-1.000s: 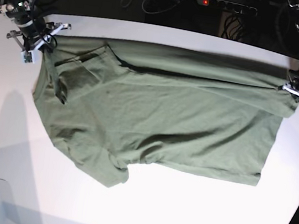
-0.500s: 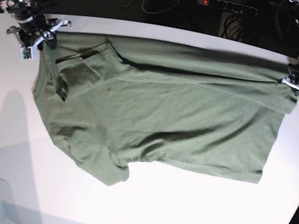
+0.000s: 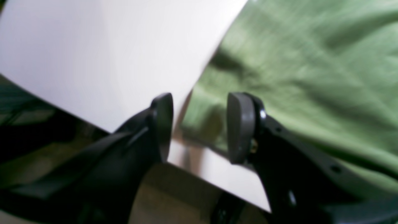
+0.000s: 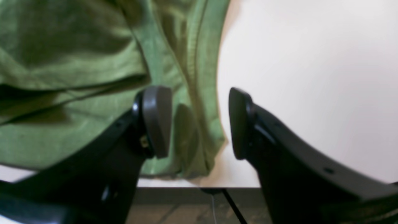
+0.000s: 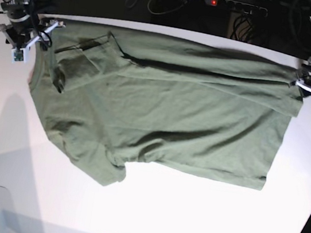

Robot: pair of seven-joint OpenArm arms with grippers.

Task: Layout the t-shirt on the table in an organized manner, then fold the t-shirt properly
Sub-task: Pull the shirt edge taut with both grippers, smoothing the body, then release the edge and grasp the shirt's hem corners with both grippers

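Base camera looks steeply down over the whole desk (image 5: pixel 147 219). Both wrist cameras sit close behind their jaws, each sharing one t-shirt (image 5: pixel 162 111) corner with it.

The left wrist view is showing heavy blur: the weave of the olive-green short-sleeved cotton t-shirt (image 3: pixel 304 74) is smearing into streaks, and its corner beside the dark grey rounded pads (image 3: pixel 238 127) is losing its outline. The frame's top and right borders are cutting the garment off. The edge of the large white matte table (image 3: pixel 99 59) is reading as a soft band. In the right wrist view the shirt is running out past the top and left borders (the hem fold below the pads is lying in shadow). In the base view both arms are being cropped at the upper corners, and their white-tipped jaws are appearing too small to judge.
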